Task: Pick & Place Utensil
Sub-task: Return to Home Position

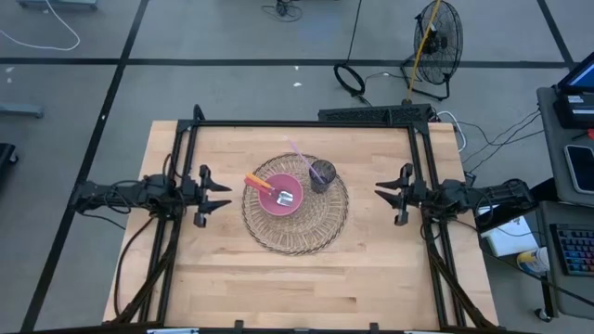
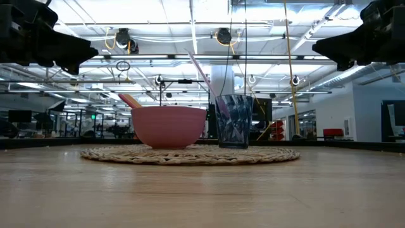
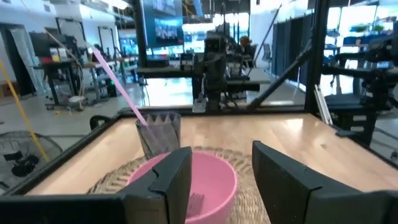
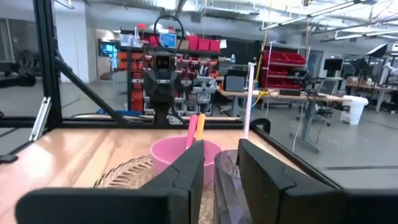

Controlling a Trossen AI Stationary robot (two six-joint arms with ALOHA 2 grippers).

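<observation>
A pink bowl [image 1: 280, 196] stands on a round woven mat [image 1: 295, 206] at the table's middle. An orange-handled utensil [image 1: 258, 183] and a fork [image 1: 284, 198] lie in the bowl. A dark glass cup [image 1: 321, 174] with a pink straw [image 1: 295, 152] stands on the mat right of the bowl. My left gripper [image 1: 219, 194] hovers open left of the mat, above the table. My right gripper [image 1: 385, 193] hovers open right of the mat. Both are empty.
A black frame [image 1: 302, 124] runs along the table's far, left and right sides. Bare wood lies in front of the mat toward the near edge. A fan [image 1: 436, 37] and cables stand on the floor beyond the far edge.
</observation>
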